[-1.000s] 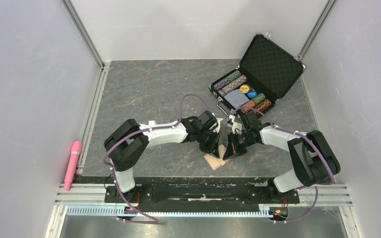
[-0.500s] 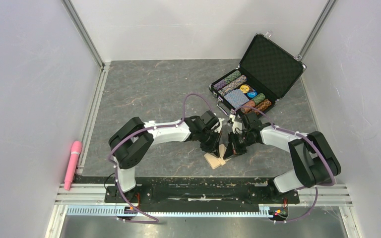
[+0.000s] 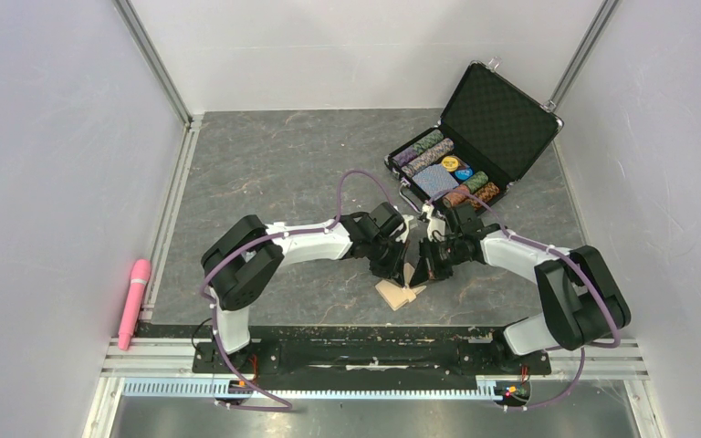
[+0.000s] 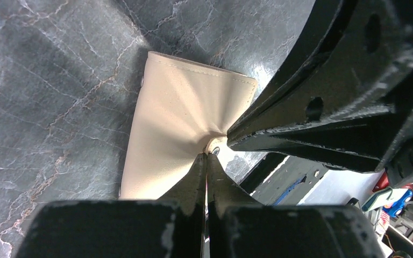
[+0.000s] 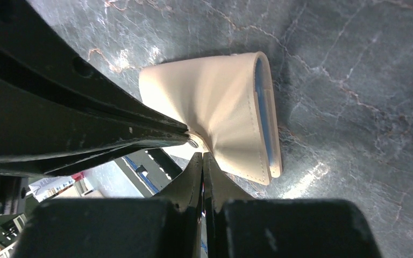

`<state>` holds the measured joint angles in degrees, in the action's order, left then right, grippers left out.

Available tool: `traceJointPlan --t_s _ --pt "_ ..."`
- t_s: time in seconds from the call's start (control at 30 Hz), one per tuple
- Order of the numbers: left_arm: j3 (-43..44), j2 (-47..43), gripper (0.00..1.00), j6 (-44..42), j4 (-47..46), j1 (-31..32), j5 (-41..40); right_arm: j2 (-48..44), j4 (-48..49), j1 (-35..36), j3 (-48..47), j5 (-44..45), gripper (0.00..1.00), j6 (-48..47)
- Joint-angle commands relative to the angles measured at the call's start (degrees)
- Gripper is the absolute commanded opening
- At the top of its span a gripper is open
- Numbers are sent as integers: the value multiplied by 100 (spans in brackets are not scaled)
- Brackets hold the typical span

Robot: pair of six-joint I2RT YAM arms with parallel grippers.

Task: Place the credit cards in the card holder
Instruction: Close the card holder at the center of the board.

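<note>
Card holder pinched from both sides and pulled up into a tent

In the top view, the left gripper (image 3: 396, 270) and right gripper (image 3: 424, 271) are seen close together at lower centre, over the card holder (image 3: 392, 295). Opening is judged to be under way, and no credit cards are seen. In the left wrist view, the tan, stitched, leather-like holder (image 4: 177, 118) is tented at centre and nipped between the left fingers, pressed together beside a metal snap. In the right wrist view, it is likewise nipped by the right fingers, with blue lining shown at its right edge.
</note>
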<state>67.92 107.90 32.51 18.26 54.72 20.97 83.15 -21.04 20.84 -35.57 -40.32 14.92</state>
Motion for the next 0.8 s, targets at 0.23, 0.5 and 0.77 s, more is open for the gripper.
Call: traceJointPlan --t_s 0.23,0.5,0.77 --pt "204 -41 2 -366 -42 10 -254 -93 259 3 -257 -153 0 -77" --pt "248 -101 2 -433 -57 12 -339 69 377 6 -226 -102 0 2" --pt "231 -280 2 -486 -185 8 -408 183 392 17 -349 -73 0 33"
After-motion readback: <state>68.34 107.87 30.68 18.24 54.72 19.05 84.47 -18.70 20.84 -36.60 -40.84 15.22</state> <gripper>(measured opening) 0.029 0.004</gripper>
